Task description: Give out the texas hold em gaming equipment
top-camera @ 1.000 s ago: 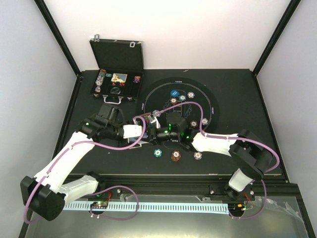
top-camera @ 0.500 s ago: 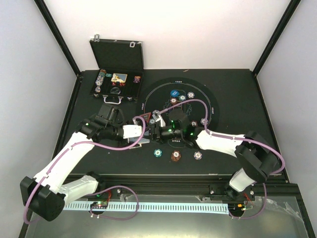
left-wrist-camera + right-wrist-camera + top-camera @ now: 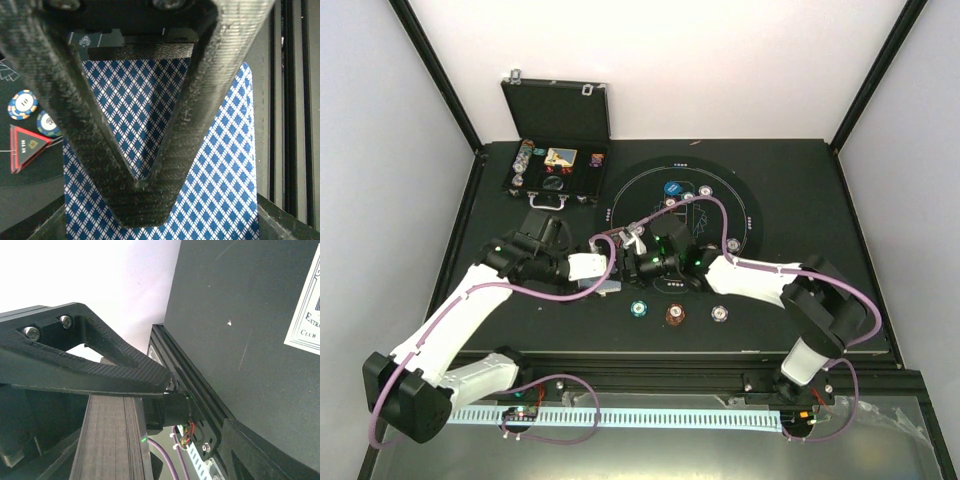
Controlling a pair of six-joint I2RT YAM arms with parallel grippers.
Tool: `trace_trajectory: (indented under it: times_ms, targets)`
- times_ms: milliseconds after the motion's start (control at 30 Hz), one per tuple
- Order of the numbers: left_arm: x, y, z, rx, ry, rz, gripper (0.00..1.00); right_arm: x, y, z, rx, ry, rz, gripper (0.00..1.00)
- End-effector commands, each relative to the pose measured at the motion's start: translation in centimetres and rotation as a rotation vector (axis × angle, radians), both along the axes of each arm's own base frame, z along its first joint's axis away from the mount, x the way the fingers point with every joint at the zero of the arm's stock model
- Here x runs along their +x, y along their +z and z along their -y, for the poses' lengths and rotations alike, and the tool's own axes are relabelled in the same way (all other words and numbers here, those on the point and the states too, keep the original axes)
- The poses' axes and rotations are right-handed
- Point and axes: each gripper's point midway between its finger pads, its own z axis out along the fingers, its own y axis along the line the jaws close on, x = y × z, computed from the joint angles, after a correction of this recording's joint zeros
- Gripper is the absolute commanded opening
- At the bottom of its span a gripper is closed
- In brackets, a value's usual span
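Observation:
My left gripper is shut on a deck of blue-backed playing cards, and one V-shaped finger lies over the top card. From above, the left gripper meets my right gripper at the mat's left edge. The right gripper is open, its upper finger lying along the deck's edge. A red triangle marker and two chips lie left of the deck. Teal, red-brown and white chips sit near the front.
The open black case with chips stands at the back left. The round black mat carries a blue disc and more chips. A white-faced card lies on the dark surface. Purple cables loop over both wrists.
The right gripper's jaws have opened beside the deck, and its wrist has shifted slightly left and back. The left gripper keeps its hold on the cards.

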Motion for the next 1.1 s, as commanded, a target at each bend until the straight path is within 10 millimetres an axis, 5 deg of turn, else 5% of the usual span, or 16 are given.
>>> trace_trajectory:
  times_ms: [0,333,700,1067]
  targets:
    - [-0.1,0.5,0.1,-0.002,0.003,-0.029,0.03,0.1,-0.5,-0.4,-0.002,0.029,-0.004,0.66]
    - [0.2,-0.2,-0.6,0.004,0.031,-0.046,0.01,1.1,-1.1,2.6,-0.033,-0.029,0.005,0.62]
    - [0.5,-0.9,-0.9,0.008,0.050,-0.053,0.02,1.0,0.5,3.7,-0.032,-0.056,0.042,0.49]
    - [0.6,-2.1,-1.3,0.025,0.069,-0.067,0.02,1.5,2.1,4.9,-0.047,-0.089,0.087,0.16]
